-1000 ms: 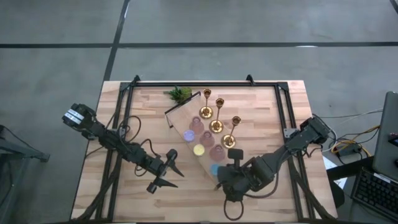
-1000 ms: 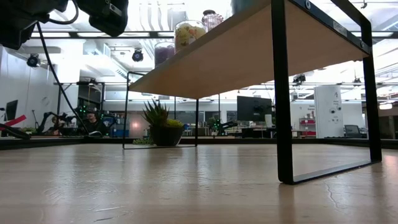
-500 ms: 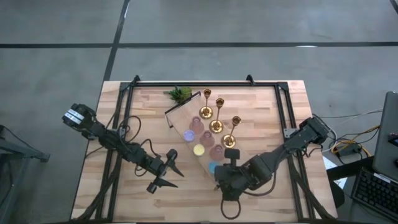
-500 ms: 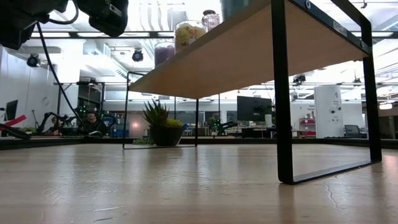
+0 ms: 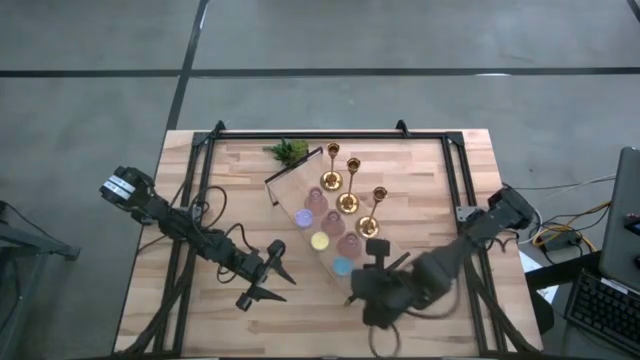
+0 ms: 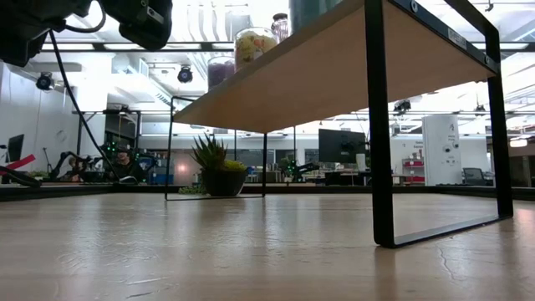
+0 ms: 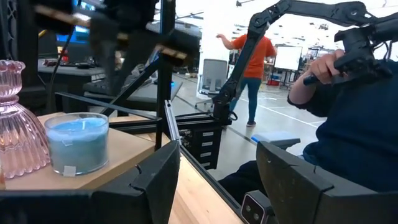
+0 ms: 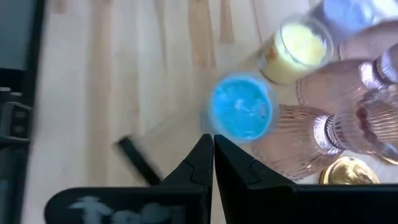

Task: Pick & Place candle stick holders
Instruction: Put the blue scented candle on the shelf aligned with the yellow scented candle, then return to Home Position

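Three gold candle stick holders (image 5: pixel 348 200) stand in a slanted row on a small raised wooden shelf (image 5: pixel 285 190). Three pink glass holders (image 5: pixel 333 222) stand beside them. My right gripper (image 5: pixel 352 293) hovers shut over the shelf's near end. In the right wrist view its fingertips (image 8: pixel 212 138) sit just short of the blue tealight (image 8: pixel 241 109), with pink glass holders (image 8: pixel 298 137) and a gold base (image 8: pixel 348 171) beyond. My left gripper (image 5: pixel 265 275) waits open left of the shelf, level with its top. It faces a pink glass holder (image 7: pixel 15 124) and the blue tealight (image 7: pixel 78 143).
Purple (image 5: pixel 303 217), yellow (image 5: pixel 320 241) and blue (image 5: pixel 342 266) tealights line the shelf's left edge. A green potted plant stands at its far end. The shelf's black legs (image 6: pixel 380 125) stand on the table. People show beyond the table (image 7: pixel 255 68).
My right gripper has tipped and drawn slightly back toward the table's near edge, staying shut. The blue tealight now shows more fully in the high view. The holders have not moved.
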Robot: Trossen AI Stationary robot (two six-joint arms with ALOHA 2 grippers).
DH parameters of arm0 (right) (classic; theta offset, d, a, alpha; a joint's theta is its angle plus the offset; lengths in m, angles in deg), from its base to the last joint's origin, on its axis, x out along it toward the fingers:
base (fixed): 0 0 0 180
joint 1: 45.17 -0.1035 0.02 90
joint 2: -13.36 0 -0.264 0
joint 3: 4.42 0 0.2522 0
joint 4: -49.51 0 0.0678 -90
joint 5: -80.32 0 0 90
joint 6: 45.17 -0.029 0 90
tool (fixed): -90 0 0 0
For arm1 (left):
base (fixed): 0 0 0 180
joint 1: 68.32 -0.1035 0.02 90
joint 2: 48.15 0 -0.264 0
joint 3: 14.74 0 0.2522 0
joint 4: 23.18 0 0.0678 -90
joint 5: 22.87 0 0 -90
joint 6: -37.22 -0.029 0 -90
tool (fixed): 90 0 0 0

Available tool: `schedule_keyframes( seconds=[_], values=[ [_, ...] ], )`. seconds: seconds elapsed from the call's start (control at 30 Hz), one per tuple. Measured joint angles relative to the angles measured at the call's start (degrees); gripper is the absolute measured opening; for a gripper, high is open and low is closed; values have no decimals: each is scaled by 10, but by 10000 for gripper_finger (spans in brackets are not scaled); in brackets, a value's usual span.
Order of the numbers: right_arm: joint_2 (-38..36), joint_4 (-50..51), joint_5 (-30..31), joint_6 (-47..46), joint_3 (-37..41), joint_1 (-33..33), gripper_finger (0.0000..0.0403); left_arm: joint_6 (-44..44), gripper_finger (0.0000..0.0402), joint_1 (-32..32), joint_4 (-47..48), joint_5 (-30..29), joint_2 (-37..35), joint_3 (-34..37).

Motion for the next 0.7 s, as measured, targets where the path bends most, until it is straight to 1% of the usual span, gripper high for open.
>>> schedule_keyframes(
  seconds=[0.17, 0.23, 0.3, 0.4, 0.5, 0.6, 0.7],
  values=[
    [-8, -9, 60, 2, 9, -59, 8, -1, 218, 0, 0, 0, 0, 0],
    [-16, -17, 73, -2, 28, -82, 8, -3, 218, 0, 0, 0, 0, 0],
    [-31, -52, 75, -2, 62, -99, 8, -3, 218, 0, 0, 0, 0, 0],
    [-68, -134, 71, 8, 136, -120, 8, -2, 218, 0, 0, 0, 0, 0],
    [-122, -252, 43, 59, 226, -139, 8, -2, 218, 0, 0, 0, 0, 0],
    [-190, -373, 19, 101, 317, -151, 8, -2, 218, 0, 0, 0, 0, 0],
    [-272, -437, 17, 111, 398, -154, 8, -3, 218, -1, -1, 0, 0, 0]
  ],
)
